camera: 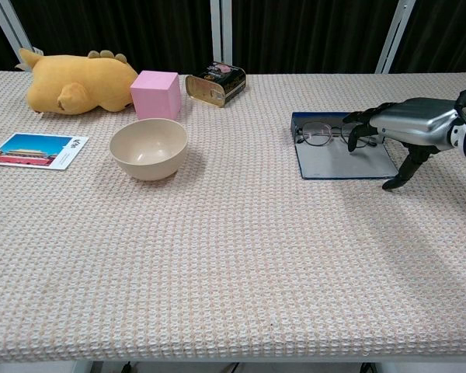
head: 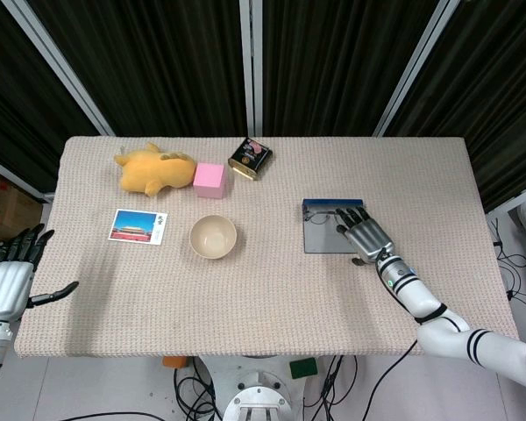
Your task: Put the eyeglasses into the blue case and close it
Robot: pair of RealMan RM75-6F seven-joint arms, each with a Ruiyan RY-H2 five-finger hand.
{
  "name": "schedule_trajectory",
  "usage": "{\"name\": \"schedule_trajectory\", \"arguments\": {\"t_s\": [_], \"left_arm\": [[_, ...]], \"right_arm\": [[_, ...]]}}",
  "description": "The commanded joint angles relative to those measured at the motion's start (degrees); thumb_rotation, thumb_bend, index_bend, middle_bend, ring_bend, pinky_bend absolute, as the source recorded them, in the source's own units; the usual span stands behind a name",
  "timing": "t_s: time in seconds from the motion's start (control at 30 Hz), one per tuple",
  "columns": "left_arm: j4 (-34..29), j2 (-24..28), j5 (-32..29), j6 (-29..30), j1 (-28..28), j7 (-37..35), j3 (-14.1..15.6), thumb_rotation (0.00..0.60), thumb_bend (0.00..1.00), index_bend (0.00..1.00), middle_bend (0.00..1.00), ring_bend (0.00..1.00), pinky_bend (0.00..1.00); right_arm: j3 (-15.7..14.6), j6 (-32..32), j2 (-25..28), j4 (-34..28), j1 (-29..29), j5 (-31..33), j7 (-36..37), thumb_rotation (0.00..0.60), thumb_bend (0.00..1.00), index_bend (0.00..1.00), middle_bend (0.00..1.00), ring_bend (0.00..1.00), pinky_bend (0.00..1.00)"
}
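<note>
Although the eyeglasses (camera: 335, 133) already lie inside the open blue case (camera: 342, 160), at its far edge on the right side of the table (head: 263, 298), the lid is not yet closed. The right hand (camera: 408, 126) hovers low over the case's right part, fingers spread and holding nothing; its fingertips appear to reach the right lens, though contact cannot be confirmed. Risk: a downward press could bend the frame or skid the case. The left hand (head: 7, 281) hangs off the table's near left corner, fingers apart, empty
</note>
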Motion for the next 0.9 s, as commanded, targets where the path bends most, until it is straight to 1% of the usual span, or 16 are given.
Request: {"name": "schedule_trajectory", "arguments": {"t_s": [0.03,0.17,0.33,0.4,0.43,0.5,0.53,0.6,0.67,0.8,0.9], "left_arm": [[0.0,0.0,-0.1,-0.1,0.0,0.0,0.0,0.075,0.0,0.06,0.0,0.0,0.11],[0.2,-0.1,-0.3,-0.2,0.0,-0.1,0.0,0.076,0.0,0.06,0.0,0.0,0.11],[0.4,-0.2,-0.4,-0.3,0.1,-0.3,0.0,0.076,0.0,0.06,0.0,0.0,0.11],[0.5,-0.2,-0.4,-0.2,0.1,-0.4,0.0,0.076,0.0,0.06,0.0,0.0,0.11],[0.6,-0.2,-0.3,-0.2,0.1,-0.5,0.0,0.077,0.0,0.06,0.0,0.0,0.11],[0.7,-0.2,-0.3,-0.2,0.1,-0.7,0.0,0.079,0.0,0.06,0.0,0.0,0.11],[0.7,-0.2,-0.2,-0.1,0.1,-0.9,0.0,0.079,0.0,0.06,0.0,0.0,0.11],[0.9,-0.3,-0.2,-0.1,0.1,-1.0,0.0,0.075,0.0,0.06,0.0,0.0,0.11],[1.2,-0.5,-0.2,-0.2,0.1,-1.3,0.0,0.073,0.0,0.06,0.0,0.0,0.11],[1.9,-0.9,0.0,-0.2,0.0,-2.0,0.1,0.073,0.0,0.06,0.0,0.0,0.11],[2.3,-1.1,0.0,-0.3,0.0,-2.3,0.0,0.077,0.0,0.06,0.0,0.0,0.11]], "right_arm": [[0.3,-0.5,-0.2,0.3,0.4,0.6,-0.3,0.595,0.45,0.31,0.0,0.0,0.0],[0.6,-1.8,-0.7,1.1,1.4,2.1,-1.7,0.537,0.51,0.33,0.0,0.0,0.0],[0.5,-3.0,-1.1,1.2,2.2,3.9,-3.4,0.515,0.58,0.35,0.0,0.0,0.0],[0.4,-2.8,-1.4,1.3,2.2,4.3,-3.9,0.503,0.62,0.38,0.0,0.0,0.0],[0.5,-2.5,-1.5,1.3,2.2,4.3,-3.9,0.485,0.63,0.39,0.0,0.0,0.0],[0.7,-2.5,-1.5,0.9,2.1,4.2,-2.6,0.417,0.74,0.41,0.0,0.0,0.0],[0.8,-2.5,-1.3,0.6,2.1,3.9,-1.6,0.407,0.77,0.42,0.0,0.0,0.0],[0.9,-1.8,-1.3,0.7,1.9,3.0,-0.5,0.404,0.85,0.44,0.0,0.0,0.0],[0.9,-1.2,-1.4,1.0,1.8,1.9,0.8,0.406,0.91,0.46,0.0,0.0,0.0],[1.1,-0.5,-2.0,2.3,1.7,0.6,2.9,0.422,0.97,0.5,0.0,0.0,0.0],[1.2,0.0,-2.5,3.2,1.6,0.0,4.0,0.424,1.0,0.5,0.0,0.0,0.0]]}}
